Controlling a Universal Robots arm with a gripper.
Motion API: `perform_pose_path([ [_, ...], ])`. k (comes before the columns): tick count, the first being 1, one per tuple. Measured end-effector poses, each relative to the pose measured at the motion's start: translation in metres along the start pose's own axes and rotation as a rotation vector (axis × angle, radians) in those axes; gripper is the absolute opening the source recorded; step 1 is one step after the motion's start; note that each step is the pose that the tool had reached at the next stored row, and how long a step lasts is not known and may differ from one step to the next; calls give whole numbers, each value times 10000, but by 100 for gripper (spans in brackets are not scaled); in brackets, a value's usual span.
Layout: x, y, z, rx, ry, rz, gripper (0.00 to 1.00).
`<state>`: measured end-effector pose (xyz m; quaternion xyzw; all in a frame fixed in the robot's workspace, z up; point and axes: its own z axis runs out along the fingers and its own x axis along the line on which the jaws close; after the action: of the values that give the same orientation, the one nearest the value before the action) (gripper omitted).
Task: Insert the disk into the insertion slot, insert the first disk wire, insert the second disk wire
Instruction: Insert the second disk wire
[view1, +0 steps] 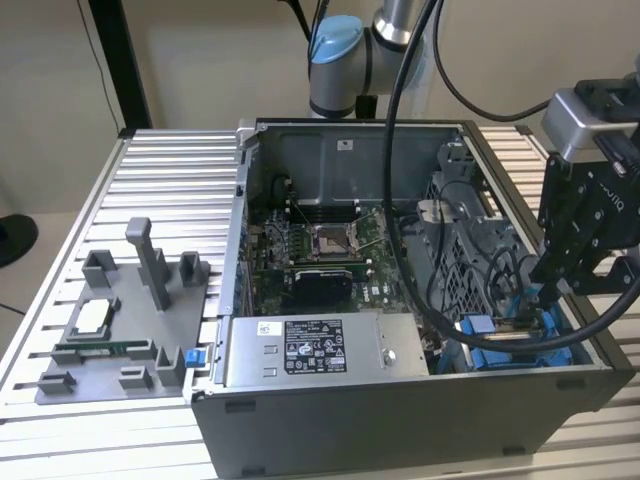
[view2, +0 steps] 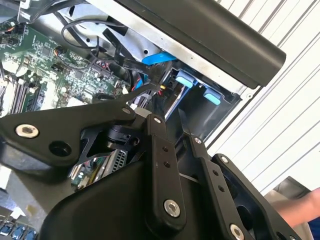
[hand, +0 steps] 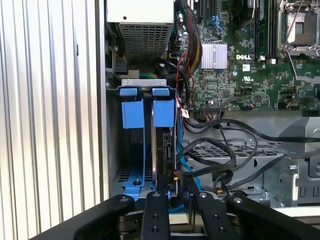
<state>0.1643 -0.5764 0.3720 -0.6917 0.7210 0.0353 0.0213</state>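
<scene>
An open computer case (view1: 400, 415) lies on a ribbed metal surface (view1: 170, 180), with a grey tray (view1: 120, 335) beside it on the exterior view's left. Inside the case are the motherboard (view1: 320, 250) and, along the near wall, the power supply (view1: 310, 350).

The gripper (view1: 548, 290) hangs low over the corner of the case on the exterior view's right, where the blue drive carriers sit. In the first wrist view the disk (hand: 165, 150) stands on edge in the slot (hand: 144, 82), its blue carrier tab (hand: 163, 112) level with the tab of a second carrier (hand: 132, 112) just beside it. The gripper (hand: 176, 192) is right above the disk's near end.

The fingers (hand: 155, 215) stand a narrow gap apart, and it cannot be told whether they pinch anything between them. A red-tipped connector (hand: 176, 175) lies against the disk's edge close to the fingertips, and black wires (hand: 220, 150) loop from there across the perforated metal next to the slot.

In the second wrist view the gripper (view2: 167, 120) points down toward the two blue tabs (view2: 185, 79).
</scene>
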Motion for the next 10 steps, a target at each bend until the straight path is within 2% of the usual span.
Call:
perform_pose_path([
  [10, -3, -64, -2, -12, 2, 1, 100],
])
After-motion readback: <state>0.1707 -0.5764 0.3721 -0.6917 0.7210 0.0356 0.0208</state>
